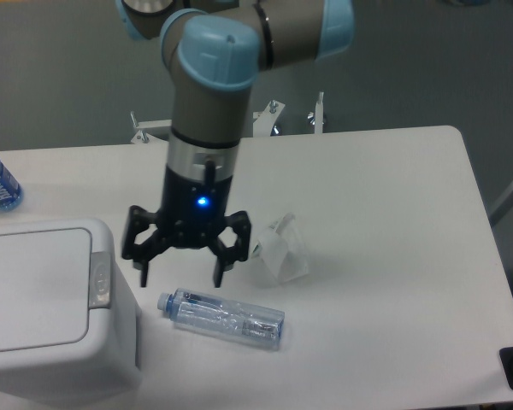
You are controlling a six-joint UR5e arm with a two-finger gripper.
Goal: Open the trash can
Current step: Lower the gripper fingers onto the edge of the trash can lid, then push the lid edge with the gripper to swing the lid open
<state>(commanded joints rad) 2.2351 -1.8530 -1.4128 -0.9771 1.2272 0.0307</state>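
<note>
Camera view: the released end effector [181, 275] hangs just right of the trash can [51, 299], near its grey button strip [100, 275].

Illumination: even, cool, from overhead. The matte white rectangular surface [385, 222] appears bright without glare. Soft shadows lie under objects. Overall image is slightly soft and low-resolution; a blue indicator light glows.

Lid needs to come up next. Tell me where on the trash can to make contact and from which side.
Go for the grey button strip on the trash can lid's right edge, coming straight down from above. The lid lies flat and closed with no handle or lip showing, so pressing looks better than gripping. The open pincer hangs just right of the strip; a short move left, then down with one finger, would probably do.
</note>
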